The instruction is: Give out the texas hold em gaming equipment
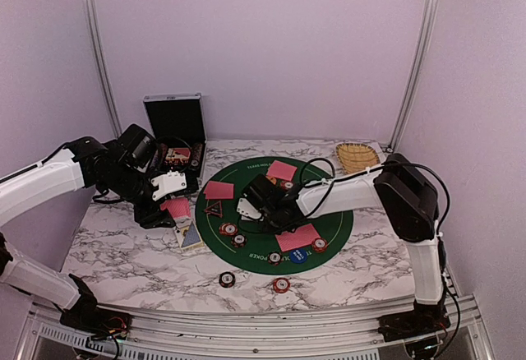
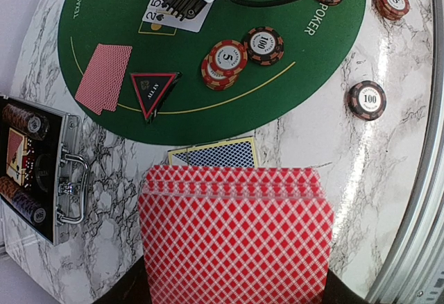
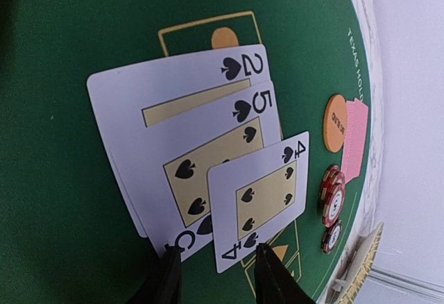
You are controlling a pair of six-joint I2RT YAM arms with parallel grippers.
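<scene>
- The left claw [image 1: 168,205] is shut tight on a deck [image 2: 232,241] of red-backed cards. It holds them over the desk [image 1: 123,253], by the left edge of the green mat [image 1: 333,212].
- The right claw [image 3: 217,250] is low over the mat with its fingers apart. The end of the 4 of spades [image 3: 260,193] lies flat between them.
- The 4 lies partly on the 5 [image 3: 208,172], and the 5 lies partly on the 2 [image 3: 152,82]. All three are face up.
- A triangle marker [image 2: 152,94] sits near the mat's edge.
- Beside it, a "5" chip stack [image 2: 224,61] touches a "100" chip stack [image 2: 263,44].
- Two lone chips [image 1: 227,279] [image 1: 280,284] lie on the bare desk at the front.
- Face-down cards [image 1: 218,189] lie on the mat in three spots.
- An orange button [image 3: 335,123] sits just beside one of them.
- A blue button [image 1: 297,255] is near the mat's front edge.
- An open black case [image 1: 174,122] stands at the back left.
</scene>
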